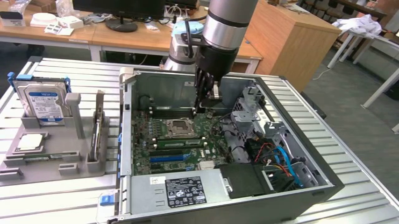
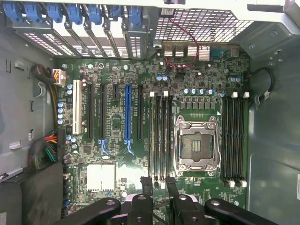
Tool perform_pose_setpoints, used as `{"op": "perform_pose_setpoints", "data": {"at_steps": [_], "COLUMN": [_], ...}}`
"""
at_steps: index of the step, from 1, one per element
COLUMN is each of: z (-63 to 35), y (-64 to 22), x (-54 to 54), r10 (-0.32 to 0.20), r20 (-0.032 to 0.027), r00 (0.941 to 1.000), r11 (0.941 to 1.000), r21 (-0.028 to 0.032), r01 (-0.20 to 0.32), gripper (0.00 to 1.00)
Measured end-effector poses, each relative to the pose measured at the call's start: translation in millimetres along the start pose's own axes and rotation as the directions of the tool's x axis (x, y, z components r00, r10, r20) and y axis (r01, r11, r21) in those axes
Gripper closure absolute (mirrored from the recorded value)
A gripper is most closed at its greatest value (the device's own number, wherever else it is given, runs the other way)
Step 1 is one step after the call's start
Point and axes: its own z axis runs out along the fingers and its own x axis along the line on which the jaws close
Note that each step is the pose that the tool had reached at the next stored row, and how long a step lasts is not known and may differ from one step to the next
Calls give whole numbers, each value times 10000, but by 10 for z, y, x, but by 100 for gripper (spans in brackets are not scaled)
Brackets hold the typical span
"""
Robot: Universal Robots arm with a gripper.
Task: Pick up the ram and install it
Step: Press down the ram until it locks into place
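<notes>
The hand (image 1: 201, 108) hangs inside the open computer case (image 1: 311, 184), fingers (image 2: 146, 183) partly closed, with nothing between them. It sits over the memory slots (image 2: 159, 140) beside the processor socket (image 2: 196, 145).

Lab/office — desks (image 1: 124, 39) w/ monitor (image 1: 118, 9), open PC case (image 1: 299, 186) on bench.
</notes>
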Motion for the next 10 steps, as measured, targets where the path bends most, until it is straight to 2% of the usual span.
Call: {"op": "perform_pose_setpoints", "data": {"at_steps": [7, 8, 9, 10], "z": [0, 0, 0, 0], "y": [0, 0, 0, 0], "x": [0, 0, 0, 0], "r10": [0, 1, 0, 0], "r20": [0, 0, 0, 0], "r00": [10000, 10000, 10000, 10000], "r11": [10000, 10000, 10000, 10000], "r21": [0, -1, -1, 0], "r01": [0, -1, 0, 0], "gripper": [76, 83, 83, 89]}}
